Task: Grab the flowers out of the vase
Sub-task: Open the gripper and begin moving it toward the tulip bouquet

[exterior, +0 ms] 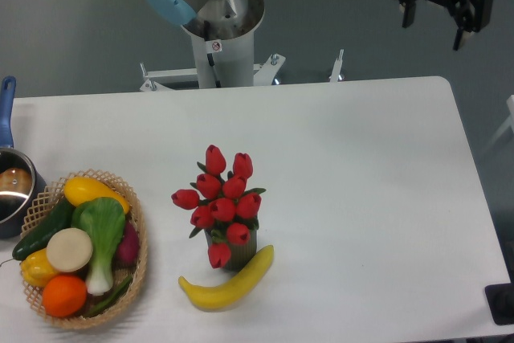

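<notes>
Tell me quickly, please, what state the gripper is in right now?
Gripper: open and empty, up at the top right, far from the flowers in the vase.

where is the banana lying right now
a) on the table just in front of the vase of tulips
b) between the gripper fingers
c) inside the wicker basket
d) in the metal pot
a: the banana lies on the white table at the base of the vase holding the flowers, outside the basket, while the gripper hangs far off at the upper right, holding nothing.
</notes>
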